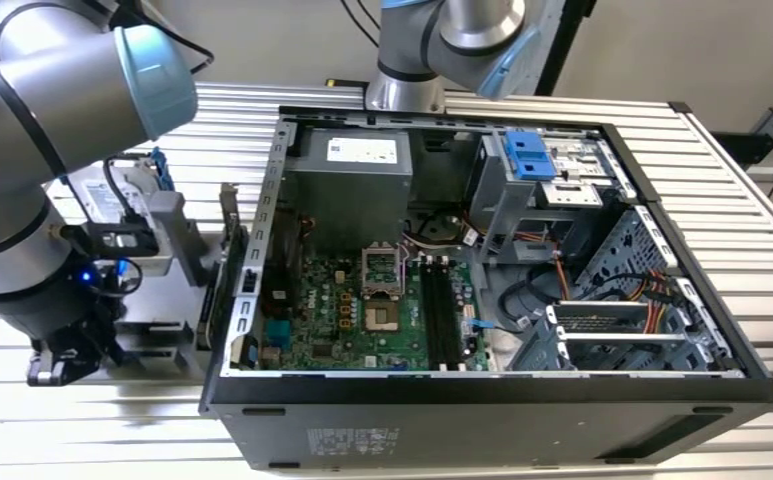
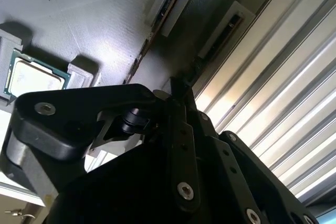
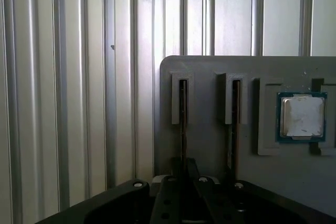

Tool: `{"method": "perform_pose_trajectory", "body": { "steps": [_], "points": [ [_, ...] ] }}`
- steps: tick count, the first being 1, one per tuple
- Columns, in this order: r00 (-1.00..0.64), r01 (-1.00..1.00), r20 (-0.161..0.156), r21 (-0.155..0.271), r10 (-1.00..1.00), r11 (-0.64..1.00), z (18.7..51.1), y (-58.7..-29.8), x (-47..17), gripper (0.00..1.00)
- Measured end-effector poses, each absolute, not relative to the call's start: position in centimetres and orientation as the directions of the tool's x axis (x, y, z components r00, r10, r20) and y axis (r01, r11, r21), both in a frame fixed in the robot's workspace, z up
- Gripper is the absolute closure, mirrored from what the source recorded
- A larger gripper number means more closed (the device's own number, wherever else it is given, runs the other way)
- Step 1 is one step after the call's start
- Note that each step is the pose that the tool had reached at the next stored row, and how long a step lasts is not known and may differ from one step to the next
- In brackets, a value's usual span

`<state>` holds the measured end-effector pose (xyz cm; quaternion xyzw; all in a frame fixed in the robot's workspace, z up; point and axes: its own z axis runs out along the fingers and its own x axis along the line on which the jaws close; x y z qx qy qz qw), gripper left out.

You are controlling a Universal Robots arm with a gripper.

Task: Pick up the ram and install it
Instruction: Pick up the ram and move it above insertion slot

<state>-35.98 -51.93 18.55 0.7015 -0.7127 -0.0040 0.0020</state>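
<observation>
— Black metal claw (image 3: 183, 168) is sitting closest to the lens in the first wrist view. What is it doing?

— It is gripping the thin, dark, long ram (image 3: 182, 124), with its tips pinched together on the middle of the stick. In the second wrist view the claw (image 2: 176, 88) is meeting that ram (image 2: 221, 36) in the same way.

— Where is the ram standing?

— It is standing on its long edge in a raised slot of the flat grey plastic tray (image 3: 210, 65), the slot nearest the tray's edge. A second dark memory stick (image 3: 233, 124) is standing in the neighbouring slot, just beside the ram and parallel to it.

— Is anything else lying on the tray?

— The small square silver processor chip with a green rim (image 3: 301, 116) is lying flat in a recess beyond the second stick, well apart from the claw.

— What is carrying the tray?

— The ribbed silver metal bench (image 3: 63, 103) is carrying it. In the exterior view the big grey robot arm (image 1: 39, 150) is reaching down over the bench at the exterior view's left, beside the open black computer case (image 1: 493, 390). Inside the case the green motherboard (image 1: 346, 310) is lying flat, and its long black memory slots (image 1: 442, 310) are running side by side near the case's middle.
</observation>
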Motion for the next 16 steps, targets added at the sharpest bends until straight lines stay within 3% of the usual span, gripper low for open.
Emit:
{"method": "perform_pose_trajectory", "body": {
  "steps": [16],
  "points": [
    [-0.017, -1.0, -0.001, 0.01, -1.0, 0.017, 20.9, -51.9, -36.0, 1.0]
  ]
}}
